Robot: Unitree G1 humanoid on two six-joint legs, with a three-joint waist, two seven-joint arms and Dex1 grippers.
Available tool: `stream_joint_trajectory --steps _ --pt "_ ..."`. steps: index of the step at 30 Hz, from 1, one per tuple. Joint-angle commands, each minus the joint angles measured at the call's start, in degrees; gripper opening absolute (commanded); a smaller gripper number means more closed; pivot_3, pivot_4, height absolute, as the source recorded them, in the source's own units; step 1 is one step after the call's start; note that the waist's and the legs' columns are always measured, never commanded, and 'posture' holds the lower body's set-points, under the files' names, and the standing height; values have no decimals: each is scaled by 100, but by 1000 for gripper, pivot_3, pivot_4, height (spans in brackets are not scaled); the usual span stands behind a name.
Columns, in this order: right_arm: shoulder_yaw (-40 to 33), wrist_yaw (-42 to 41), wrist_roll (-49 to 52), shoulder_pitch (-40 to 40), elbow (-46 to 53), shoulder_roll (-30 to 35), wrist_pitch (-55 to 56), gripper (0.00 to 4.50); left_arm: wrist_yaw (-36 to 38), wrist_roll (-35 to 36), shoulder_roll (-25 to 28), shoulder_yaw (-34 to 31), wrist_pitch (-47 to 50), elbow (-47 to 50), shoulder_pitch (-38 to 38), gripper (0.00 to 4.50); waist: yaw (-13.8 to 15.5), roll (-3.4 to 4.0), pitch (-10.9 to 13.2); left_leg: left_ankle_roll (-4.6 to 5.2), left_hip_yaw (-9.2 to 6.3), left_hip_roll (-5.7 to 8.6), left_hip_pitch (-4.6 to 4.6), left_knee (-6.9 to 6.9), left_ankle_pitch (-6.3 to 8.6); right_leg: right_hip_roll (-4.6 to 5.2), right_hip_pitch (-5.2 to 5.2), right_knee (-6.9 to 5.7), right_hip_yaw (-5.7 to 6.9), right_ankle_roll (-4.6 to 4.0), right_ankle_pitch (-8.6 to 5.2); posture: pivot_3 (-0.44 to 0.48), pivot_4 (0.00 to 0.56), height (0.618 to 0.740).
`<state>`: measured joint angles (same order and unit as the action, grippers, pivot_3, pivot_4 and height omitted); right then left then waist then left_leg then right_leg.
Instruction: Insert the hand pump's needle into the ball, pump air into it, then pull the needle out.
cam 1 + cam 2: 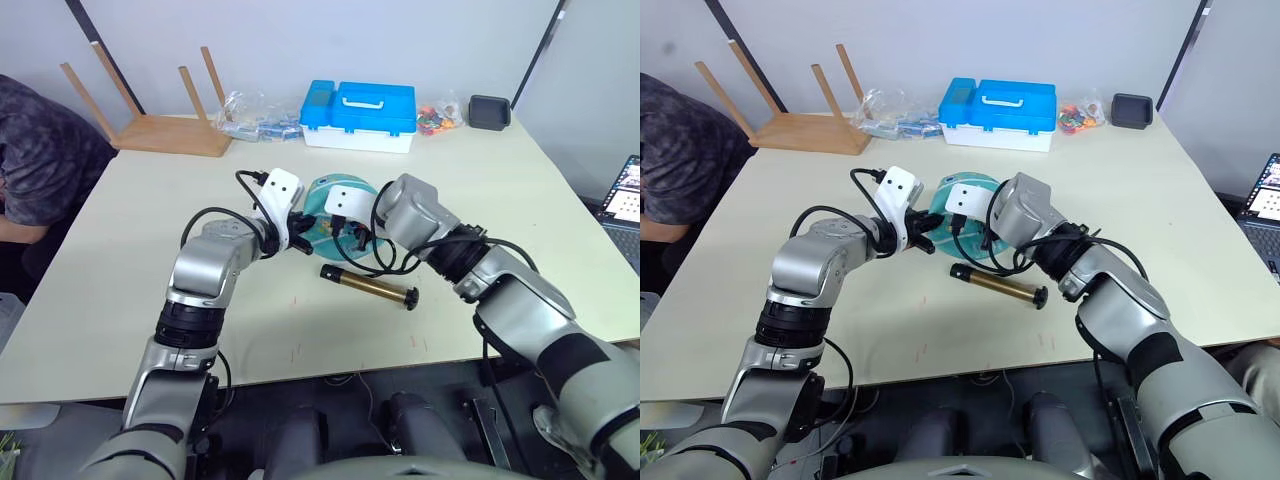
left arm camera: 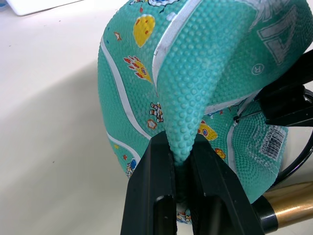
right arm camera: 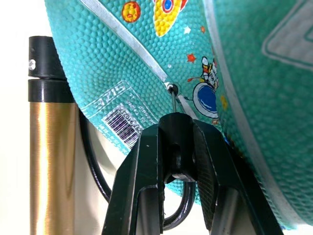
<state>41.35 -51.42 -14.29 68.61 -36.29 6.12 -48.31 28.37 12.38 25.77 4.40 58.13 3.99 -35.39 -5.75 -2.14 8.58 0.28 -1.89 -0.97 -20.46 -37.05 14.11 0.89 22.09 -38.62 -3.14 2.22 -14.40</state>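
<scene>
My right claw (image 3: pixel 178 147) is clamped on the black fitting of the needle (image 3: pixel 173 101), whose pin tip sits at the valve hole on the ball (image 3: pixel 244 58); I can't tell how deep it has gone. My left claw (image 2: pixel 182 161) pinches a raised fold of the soft, underinflated ball skin, steadying it on the table (image 1: pixel 120 270). The hand pump (image 1: pixel 368 286) lies flat on the table just beside the ball, its hose looping back to the fitting. I judge this the insertion step, barely begun. Next move calls for a straight push along the pin's axis, left claw bracing, so the thin pin doesn't bend or skid off.
</scene>
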Motion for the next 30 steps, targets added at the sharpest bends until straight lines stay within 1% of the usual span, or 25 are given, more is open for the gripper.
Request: stream_joint_trajectory --steps 1,5,11,17,21,22,24,30 --pt "22 14 43 -126 -401 -620 624 315 191 213 -272 377 143 257 99 0 -9 -3 -9 0 1 -3 10 7 0 -3 -5 0 -1 -3 -2 0 150 740" --pt "-187 -49 -41 -122 -812 -889 872 315 180 223 -385 341 182 254 132 0 -14 1 -30 -1 0 -6 75 52 1 -6 -48 8 -4 -21 -13 0 150 740" --pt "-517 -132 -112 -186 -860 -1040 961 315 169 215 -498 240 193 224 169 0 -14 6 -47 -2 -13 -22 81 59 1 -27 -47 8 0 -29 -17 0 150 740" --pt "-754 -207 -219 -328 -257 -686 734 315 174 181 -453 117 80 93 185 0 -13 14 -42 -4 -14 -26 78 60 2 -28 -42 9 0 -31 -18 0 150 740" --pt "-844 -324 -277 -517 389 -396 395 315 164 114 -412 71 -42 -56 131 0 13 21 -37 -5 -20 -25 68 60 2 -24 -38 13 6 -32 -19 0 150 740" --pt "-848 -353 -282 -553 494 -358 321 315 171 103 -405 73 -58 -77 127 0 28 33 -27 -5 -21 -25 67 61 2 -21 -38 14 7 -32 -19 0 150 740" --pt "-848 -367 -295 -640 657 -276 217 315 181 67 -399 84 -104 -121 116 0 35 56 -13 -6 -22 -20 59 61 1 -7 -36 19 10 -31 -19 0 150 740" --pt "-900 -308 -317 -776 982 -66 50 315 218 -8 -377 100 -204 -212 90 0 59 74 1 -6 -32 -18 41 63 1 2 -35 54 27 -28 -17 0 150 740"
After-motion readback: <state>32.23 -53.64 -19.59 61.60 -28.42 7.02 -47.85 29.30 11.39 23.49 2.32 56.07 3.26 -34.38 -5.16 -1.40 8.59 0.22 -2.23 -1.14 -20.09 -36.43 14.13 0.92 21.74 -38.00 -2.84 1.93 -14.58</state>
